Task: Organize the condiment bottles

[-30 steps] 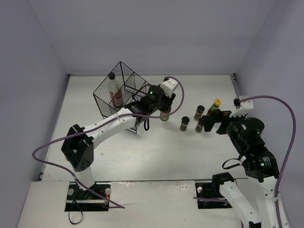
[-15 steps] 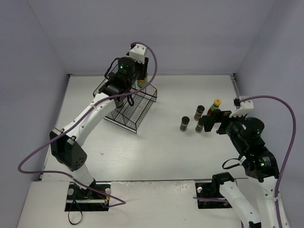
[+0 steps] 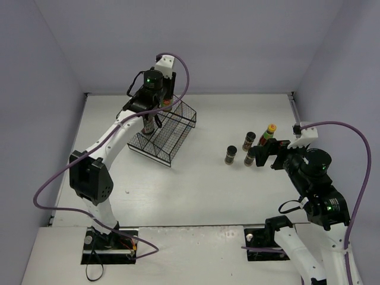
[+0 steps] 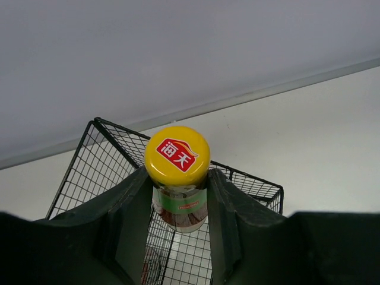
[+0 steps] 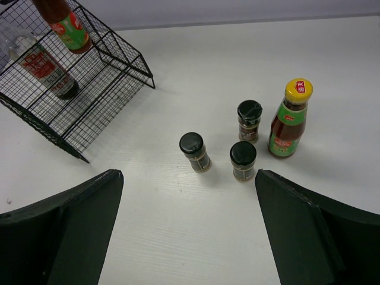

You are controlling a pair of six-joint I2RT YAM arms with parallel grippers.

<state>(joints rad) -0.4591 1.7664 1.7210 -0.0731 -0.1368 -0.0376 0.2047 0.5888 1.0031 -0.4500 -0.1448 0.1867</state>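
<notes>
Your left gripper (image 4: 178, 191) is nearly closed, both fingers clamped on the neck of a yellow-capped bottle (image 4: 177, 155) just under the cap, and it hangs above the basket (image 4: 83, 172) at the far left of the table (image 5: 178, 237). To place it well, come down slowly into the free space beside the tall bottle (image 5: 46, 70) that already stands in the basket. The held one hangs about upright, so keep it that way. Let its base settle on the mesh before you let go, since a wire floor may tip a narrow base. Open only enough to free the neck, then lift straight up so a finger does not catch the cap or the rim. The held bottle has a bright yellow cap with a red logo, a green and red label, and dark red sauce showing through clear walls. Your right gripper (image 5: 187, 178) is spread fully and holds nothing; it hovers over three black-capped jars (image 5: 195, 151) and a second yellow-capped bottle (image 5: 290, 119) standing close together on the table.
</notes>
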